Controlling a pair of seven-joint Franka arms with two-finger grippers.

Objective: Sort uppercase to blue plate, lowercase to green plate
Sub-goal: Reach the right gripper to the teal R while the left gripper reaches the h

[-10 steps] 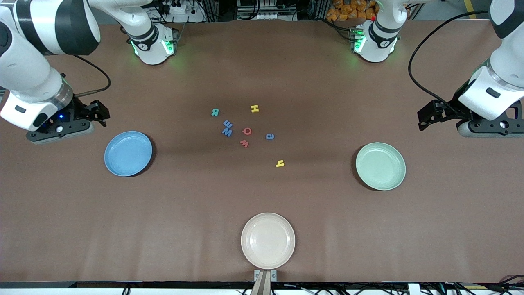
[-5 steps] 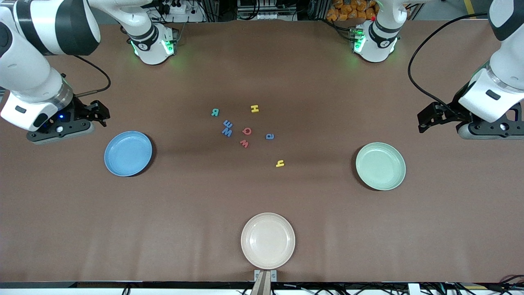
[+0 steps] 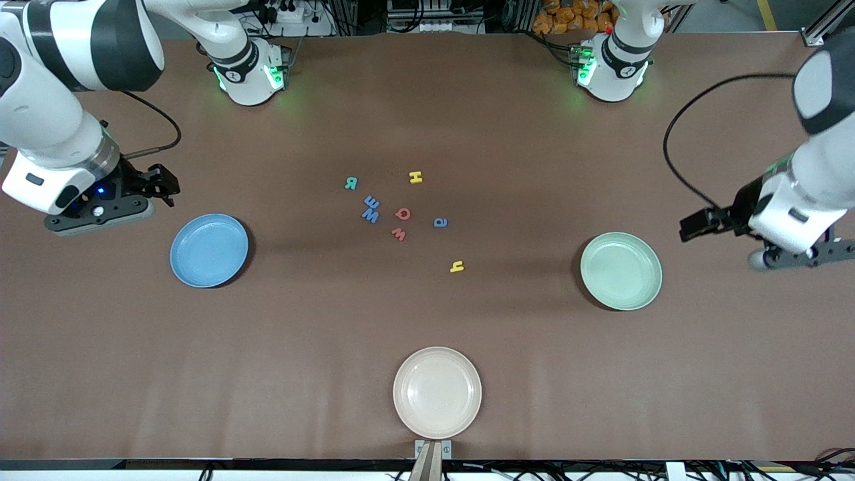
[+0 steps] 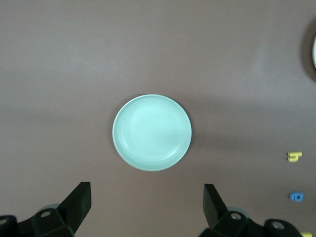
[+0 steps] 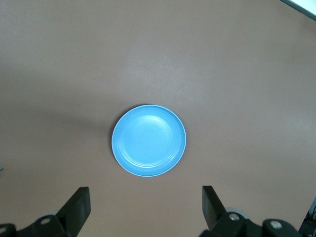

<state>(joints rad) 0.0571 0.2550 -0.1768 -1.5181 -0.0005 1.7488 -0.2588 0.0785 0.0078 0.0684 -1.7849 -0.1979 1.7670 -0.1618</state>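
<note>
Between blue plate [image 3: 209, 250] and green plate [image 3: 621, 270], letters [image 3: 399, 214] cluster; both grippers' fingers gape, holding nothing.

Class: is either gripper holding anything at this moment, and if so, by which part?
Nothing is held. The left gripper and the right gripper both have open, empty fingers; all letters lie on the table.

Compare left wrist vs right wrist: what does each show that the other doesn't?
Only the left wrist view: the green plate, bare, plus the yellow h and blue a at one edge, and a sliver of the cream plate.

Only the right wrist view: the blue plate, also bare, with no letter that can be made out.

Both: the brown table and that arm's own open fingers, so neither the left gripper nor the right gripper holds anything.
</note>
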